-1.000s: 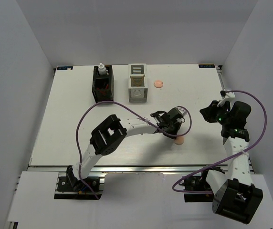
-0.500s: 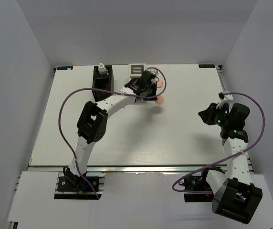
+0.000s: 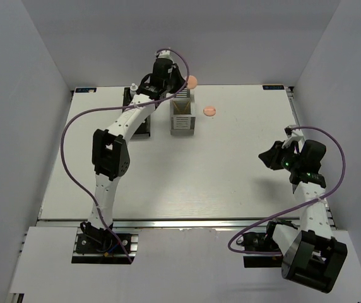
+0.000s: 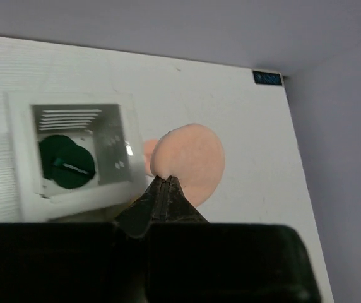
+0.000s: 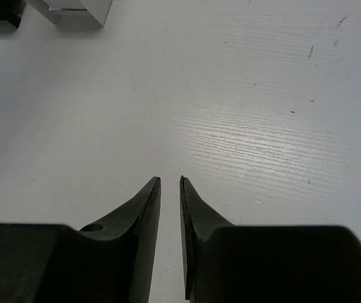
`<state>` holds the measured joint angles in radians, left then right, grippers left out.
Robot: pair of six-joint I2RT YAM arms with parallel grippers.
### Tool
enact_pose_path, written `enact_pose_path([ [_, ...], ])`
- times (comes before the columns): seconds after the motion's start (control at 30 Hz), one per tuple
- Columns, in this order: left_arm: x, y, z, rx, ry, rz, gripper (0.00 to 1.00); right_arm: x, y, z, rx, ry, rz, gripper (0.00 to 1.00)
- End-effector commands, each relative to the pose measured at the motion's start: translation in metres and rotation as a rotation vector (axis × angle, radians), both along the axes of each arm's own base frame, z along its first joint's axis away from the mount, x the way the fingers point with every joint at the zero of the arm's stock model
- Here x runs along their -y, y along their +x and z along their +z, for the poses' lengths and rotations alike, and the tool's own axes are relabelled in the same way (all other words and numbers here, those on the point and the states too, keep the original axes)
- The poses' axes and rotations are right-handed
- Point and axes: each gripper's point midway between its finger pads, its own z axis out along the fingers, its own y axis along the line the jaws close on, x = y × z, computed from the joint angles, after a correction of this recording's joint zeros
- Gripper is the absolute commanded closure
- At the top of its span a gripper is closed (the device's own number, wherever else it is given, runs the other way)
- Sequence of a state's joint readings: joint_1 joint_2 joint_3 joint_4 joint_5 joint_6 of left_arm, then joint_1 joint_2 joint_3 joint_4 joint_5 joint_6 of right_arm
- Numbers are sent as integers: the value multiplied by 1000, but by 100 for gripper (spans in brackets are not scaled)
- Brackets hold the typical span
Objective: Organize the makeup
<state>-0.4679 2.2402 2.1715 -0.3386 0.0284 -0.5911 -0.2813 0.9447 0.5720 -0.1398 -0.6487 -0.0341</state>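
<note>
My left gripper [image 3: 182, 82] is raised at the back of the table, above the white slatted box [image 3: 182, 115], and is shut on the edge of a peach disc [image 3: 192, 81]. In the left wrist view the left gripper [image 4: 166, 180] pinches the peach disc [image 4: 192, 163] just right of the white box [image 4: 120, 110], which holds a dark-green disc [image 4: 67, 162]. A second peach disc [image 3: 211, 111] lies on the table right of the box. A small white bottle [image 3: 132, 88] stands in the black slatted box [image 3: 144, 125]. My right gripper [image 3: 269, 156] hovers at the right, narrowly open and empty.
The left arm and its purple cable [image 3: 73, 126] arch over the black box and hide most of it. The right gripper [image 5: 170, 180] looks down on bare white table [image 5: 243, 113]. Grey walls close in the back and both sides.
The left arm swung from mid-table to the back, lifting the peach disc up over the white box. The right arm barely shifted.
</note>
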Motion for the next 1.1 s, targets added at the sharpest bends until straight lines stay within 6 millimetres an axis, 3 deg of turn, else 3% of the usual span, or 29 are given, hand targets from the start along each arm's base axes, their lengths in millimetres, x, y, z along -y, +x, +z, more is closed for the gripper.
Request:
enact_pose_path([
  [0.0,-29,26,-1,21,13,128,100,-2,2,0,22,3,21,75],
  [0.17,-38,45,-27,4,57,154,100,-5,4,-1,21,28,35,75],
  [0.37,-39,50,-48,-25,57,147,100,-16,0,-11,16,34,116,67],
  [0.43,-38,49,-49,-32,57,145,90,-19,-3,-18,4,25,143,64],
  [0.47,-37,48,-50,-32,56,142,77,-20,-3,-19,2,24,150,61],
  [0.57,-37,46,-41,-22,43,135,55,-23,3,-21,14,9,150,60],
  [0.6,-36,45,-29,-1,25,128,52,-33,4,-24,5,6,176,60],
  [0.67,-34,44,-11,30,-1,120,47,-36,22,-19,38,-52,154,60],
  [0.7,-32,43,-4,41,-11,112,44,-54,26,-28,12,-73,195,60],
  [0.73,-31,39,16,69,-30,101,43,-59,35,-27,17,-94,193,60],
  [0.77,-32,37,26,83,-40,98,41,-68,52,-11,63,-87,184,59],
  [0.8,-31,34,35,97,-50,89,40,-73,64,-20,33,-86,167,59],
  [0.83,-30,26,57,126,-68,66,37,-76,76,-16,33,-73,147,58],
  [0.87,-31,20,60,132,-63,47,35,-77,104,8,76,-71,100,57],
  [0.9,-29,13,68,144,-68,27,33,-83,121,-9,17,-75,85,55],
  [0.93,-30,7,74,152,-66,13,29,-86,138,-7,4,-73,55,54],
  [0.97,-33,-8,104,205,-81,-13,28,-81,159,-9,-16,-91,-15,51],
  [1.0,-36,-17,88,171,-63,-23,27,-93,190,-9,-70,-82,-41,50],
  [1.03,-39,-26,90,179,-55,-37,24,-99,206,-8,-91,-88,-50,48],
  [1.07,-46,-47,92,184,-55,-54,23,-109,219,-48,-197,-116,-44,43],
])
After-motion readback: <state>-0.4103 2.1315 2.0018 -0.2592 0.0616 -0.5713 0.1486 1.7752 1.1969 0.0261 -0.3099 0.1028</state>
